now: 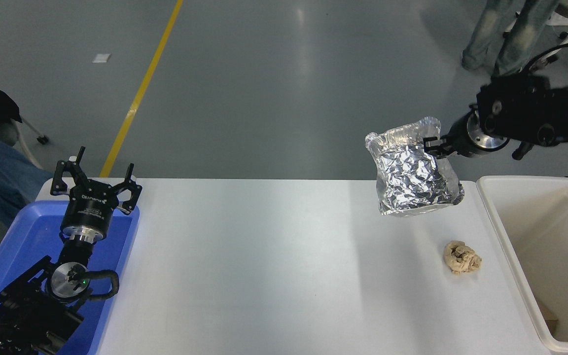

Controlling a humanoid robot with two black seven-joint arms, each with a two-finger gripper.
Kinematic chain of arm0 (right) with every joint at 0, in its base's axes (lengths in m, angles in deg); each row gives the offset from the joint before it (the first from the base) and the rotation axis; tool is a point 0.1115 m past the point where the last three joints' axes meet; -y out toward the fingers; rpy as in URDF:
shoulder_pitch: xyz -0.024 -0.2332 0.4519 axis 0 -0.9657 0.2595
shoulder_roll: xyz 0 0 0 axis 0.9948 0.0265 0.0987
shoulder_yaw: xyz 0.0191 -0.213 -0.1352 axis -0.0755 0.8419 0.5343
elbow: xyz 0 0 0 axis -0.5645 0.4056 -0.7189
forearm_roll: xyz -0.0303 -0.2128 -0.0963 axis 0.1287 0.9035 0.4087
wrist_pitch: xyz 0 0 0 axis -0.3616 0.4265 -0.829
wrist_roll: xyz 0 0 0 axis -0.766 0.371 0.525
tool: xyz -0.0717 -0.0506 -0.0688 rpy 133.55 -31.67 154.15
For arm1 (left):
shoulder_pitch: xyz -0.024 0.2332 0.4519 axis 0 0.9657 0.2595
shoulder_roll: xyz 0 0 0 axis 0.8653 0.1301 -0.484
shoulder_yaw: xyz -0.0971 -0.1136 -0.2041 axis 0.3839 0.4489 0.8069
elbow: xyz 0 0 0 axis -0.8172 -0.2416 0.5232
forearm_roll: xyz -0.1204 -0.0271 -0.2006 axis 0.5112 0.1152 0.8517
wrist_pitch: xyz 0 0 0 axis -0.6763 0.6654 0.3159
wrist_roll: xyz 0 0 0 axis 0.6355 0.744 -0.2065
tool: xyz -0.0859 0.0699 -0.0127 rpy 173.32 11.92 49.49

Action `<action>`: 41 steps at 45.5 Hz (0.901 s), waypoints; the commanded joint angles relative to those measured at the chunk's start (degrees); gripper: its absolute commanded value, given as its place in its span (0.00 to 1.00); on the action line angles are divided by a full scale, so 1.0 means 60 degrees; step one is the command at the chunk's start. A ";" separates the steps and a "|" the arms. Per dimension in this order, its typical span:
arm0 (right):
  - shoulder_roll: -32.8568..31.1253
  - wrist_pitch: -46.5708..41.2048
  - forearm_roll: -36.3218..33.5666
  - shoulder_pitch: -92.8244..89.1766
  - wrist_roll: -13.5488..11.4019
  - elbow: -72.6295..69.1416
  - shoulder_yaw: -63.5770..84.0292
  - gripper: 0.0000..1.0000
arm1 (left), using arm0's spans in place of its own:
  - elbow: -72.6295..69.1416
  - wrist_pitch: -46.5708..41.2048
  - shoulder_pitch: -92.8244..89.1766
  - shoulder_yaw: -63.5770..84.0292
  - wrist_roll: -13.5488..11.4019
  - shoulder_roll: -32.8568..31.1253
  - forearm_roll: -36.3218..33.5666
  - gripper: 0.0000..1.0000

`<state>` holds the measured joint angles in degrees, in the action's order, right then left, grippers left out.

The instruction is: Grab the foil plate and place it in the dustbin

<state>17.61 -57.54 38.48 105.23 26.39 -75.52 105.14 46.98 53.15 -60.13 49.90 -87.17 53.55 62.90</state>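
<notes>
Crumpled foil plate (412,172) — aloft, beside dustbin (511,256)
</notes>
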 commanded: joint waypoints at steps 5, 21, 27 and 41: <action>-0.0612 -0.0901 -0.0152 0.2504 -0.0008 -0.1471 0.0635 0.00 | 0.0006 -0.0005 0.0000 0.0000 0.0000 0.0000 0.0001 1.00; -0.1651 -0.1004 0.0141 0.2461 0.0007 -0.1297 0.1440 0.00 | 0.0006 0.0010 0.0000 0.0000 0.0000 0.0000 0.0001 1.00; -0.2997 -0.0960 0.1135 0.1789 0.0036 -0.0683 0.1515 0.00 | -0.0008 0.0010 0.0000 0.0000 0.0000 0.0000 0.0001 1.00; -0.4860 -0.0244 0.2880 -0.1476 0.0958 0.1925 0.0592 0.00 | 0.0006 0.0010 0.0000 0.0000 0.0000 0.0000 0.0001 1.00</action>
<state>-4.41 -62.73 49.91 110.20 28.68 -74.12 111.77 46.97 53.22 -60.14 49.90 -87.17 53.54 62.92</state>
